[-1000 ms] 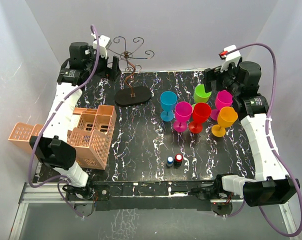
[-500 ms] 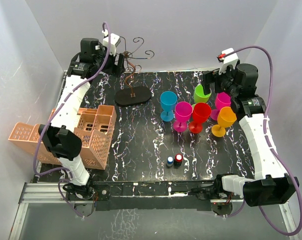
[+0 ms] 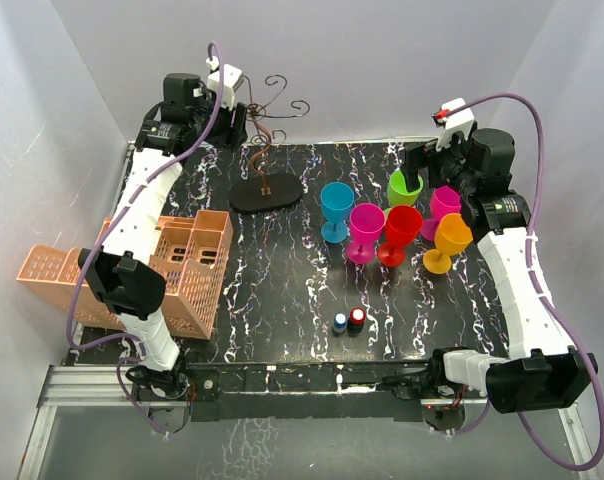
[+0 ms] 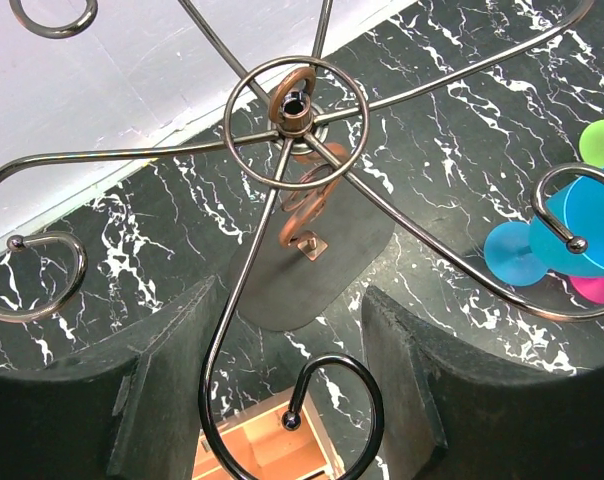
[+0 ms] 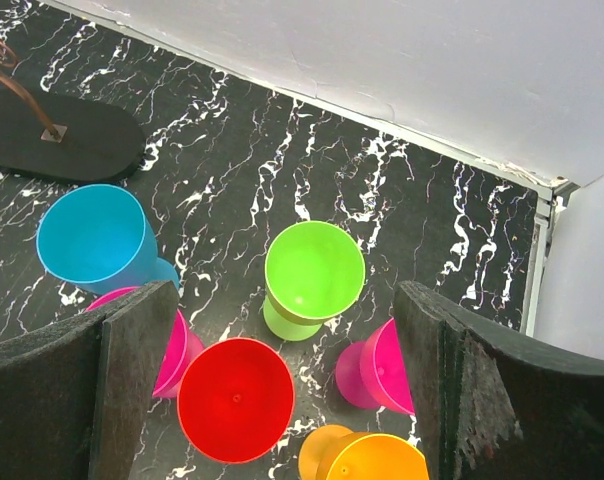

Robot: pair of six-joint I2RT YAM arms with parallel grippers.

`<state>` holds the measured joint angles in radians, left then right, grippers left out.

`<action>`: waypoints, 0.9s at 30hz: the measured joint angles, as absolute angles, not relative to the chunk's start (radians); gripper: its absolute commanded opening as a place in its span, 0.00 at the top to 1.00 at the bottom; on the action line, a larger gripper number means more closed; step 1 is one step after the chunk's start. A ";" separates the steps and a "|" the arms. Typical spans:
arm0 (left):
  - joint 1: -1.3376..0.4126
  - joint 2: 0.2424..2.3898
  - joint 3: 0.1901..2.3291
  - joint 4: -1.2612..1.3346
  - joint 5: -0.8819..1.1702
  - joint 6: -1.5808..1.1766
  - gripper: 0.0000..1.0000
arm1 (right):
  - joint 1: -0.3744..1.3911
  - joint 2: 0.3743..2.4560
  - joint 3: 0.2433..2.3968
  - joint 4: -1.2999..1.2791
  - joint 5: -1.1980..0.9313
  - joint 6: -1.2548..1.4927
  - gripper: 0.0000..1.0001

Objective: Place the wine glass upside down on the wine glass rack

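The wine glass rack [image 3: 265,135] is a thin dark wire stand with scroll arms and a flat black oval base [image 3: 264,192] at the back left. My left gripper [image 3: 238,128] has closed at its top; in the left wrist view [image 4: 292,400] one curled arm [image 4: 327,375] is held between the fingers. Several plastic wine glasses stand upright at right: blue [image 3: 336,207], magenta [image 3: 366,229], red [image 3: 401,231], green [image 3: 404,187], pink [image 3: 446,203], orange [image 3: 452,240]. My right gripper [image 3: 422,165] is open and empty above the green glass [image 5: 313,275].
An orange lattice crate [image 3: 187,268] lies on the left edge, by the left arm. Two small capped bottles, blue [image 3: 340,323] and red [image 3: 357,319], stand at the front centre. White walls close the back and sides.
My left arm moved slightly right at the rack's scroll arms, then its gripper closed on one. The right gripper shifted slightly over the green glass.
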<state>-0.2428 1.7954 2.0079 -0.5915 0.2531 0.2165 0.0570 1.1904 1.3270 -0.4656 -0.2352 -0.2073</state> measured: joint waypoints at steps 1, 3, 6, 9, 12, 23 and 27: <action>-0.244 1.795 2.010 -0.593 0.253 0.213 0.70 | 0.057 1.190 1.327 -0.466 -0.235 -0.207 0.02; -0.249 1.795 2.011 -0.593 0.254 0.206 0.72 | 0.057 1.190 1.327 -0.466 -0.236 -0.207 0.02; -0.259 1.795 2.016 -0.593 0.253 0.197 0.74 | 0.057 1.190 1.327 -0.466 -0.236 -0.207 0.02; -0.273 1.795 2.016 -0.589 0.253 0.187 0.75 | 0.057 1.191 1.327 -0.466 -0.241 -0.207 0.02; -0.286 1.795 2.016 -0.584 0.252 0.179 0.77 | 0.057 1.191 1.327 -0.466 -0.243 -0.207 0.02; -0.319 1.709 1.893 -0.550 0.257 0.129 0.81 | 0.057 1.192 1.327 -0.466 -0.262 -0.207 0.02; -0.330 1.663 1.854 -0.558 0.265 0.108 0.81 | 0.057 1.192 1.327 -0.466 -0.265 -0.209 0.01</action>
<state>-0.3298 1.6630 1.8538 -0.5579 0.2646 0.1081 0.0570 1.1923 1.3270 -0.4664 -0.2649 -0.2089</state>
